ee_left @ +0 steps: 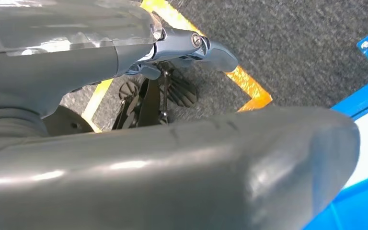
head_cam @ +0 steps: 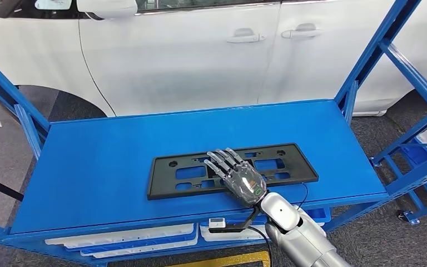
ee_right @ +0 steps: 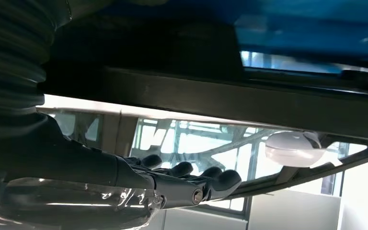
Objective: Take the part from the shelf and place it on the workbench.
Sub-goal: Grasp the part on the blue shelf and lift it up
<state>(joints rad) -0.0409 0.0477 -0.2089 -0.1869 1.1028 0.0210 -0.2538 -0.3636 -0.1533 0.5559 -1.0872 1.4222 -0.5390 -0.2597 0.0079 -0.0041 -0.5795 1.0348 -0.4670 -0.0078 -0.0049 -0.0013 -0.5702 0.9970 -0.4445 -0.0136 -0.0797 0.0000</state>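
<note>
The part (head_cam: 169, 177), a flat black rectangular frame with cut-outs, lies on the blue top shelf (head_cam: 105, 150) near its front edge. My right hand (head_cam: 239, 178) is over the middle of the part's near edge, fingers stretched out and spread above it. In the right wrist view the fingers (ee_right: 191, 184) stand clear of the dark part (ee_right: 249, 103). The thumb is hidden, but the hand is open and does not grip the edge. My left hand (ee_left: 139, 158) hangs over the floor with nothing in it, thumb and fingers apart.
A white car (head_cam: 200, 55) stands close behind the shelf. Blue uprights (head_cam: 378, 53) and slanted braces frame both ends. White trays (head_cam: 128, 240) sit on the level below. A thin black cable (head_cam: 303, 194) loops by my wrist. Yellow tape (ee_left: 249, 86) marks the grey floor.
</note>
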